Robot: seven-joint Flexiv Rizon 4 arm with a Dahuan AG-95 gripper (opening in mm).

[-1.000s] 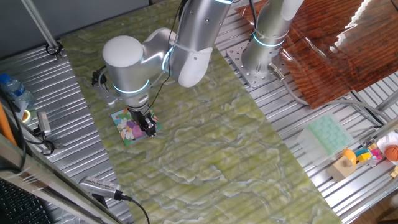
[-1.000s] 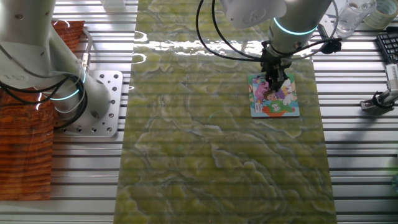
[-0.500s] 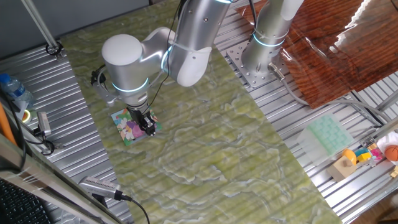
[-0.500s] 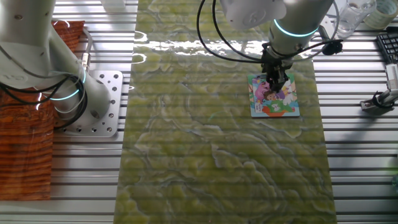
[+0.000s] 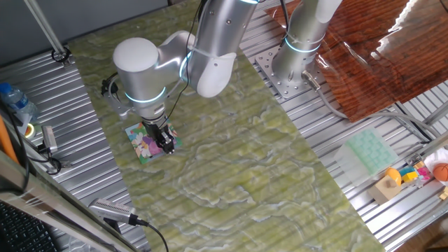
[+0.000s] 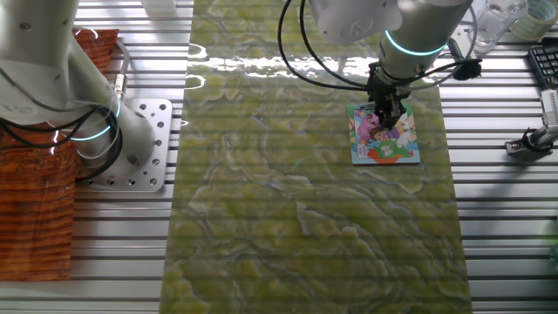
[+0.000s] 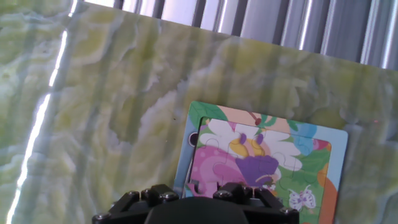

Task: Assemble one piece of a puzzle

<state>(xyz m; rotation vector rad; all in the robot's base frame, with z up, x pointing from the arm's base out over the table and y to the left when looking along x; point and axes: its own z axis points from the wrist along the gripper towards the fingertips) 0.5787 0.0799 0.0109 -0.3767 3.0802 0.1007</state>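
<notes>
The puzzle (image 5: 142,147) lies flat on the green marbled mat, a small square with a pink, green and yellow cartoon and a blue edge. It also shows in the other fixed view (image 6: 394,145) and in the hand view (image 7: 267,155). My gripper (image 5: 166,145) points straight down with its black fingers at the puzzle's surface, over the pink part (image 6: 384,120). The fingers look close together, but their tips are too small to read. In the hand view the gripper's black fingers show too. The piece is hidden.
A second arm's base (image 5: 294,63) stands at the mat's far edge. A pale green moulded tray (image 5: 369,150), a wooden block (image 5: 386,189) and toys (image 5: 420,173) lie on the slatted table at the right. A bottle (image 5: 14,101) and hand tools (image 5: 112,210) lie on the left.
The arm's upper joints have shifted slightly. The gripper stays at the same spot on the puzzle.
</notes>
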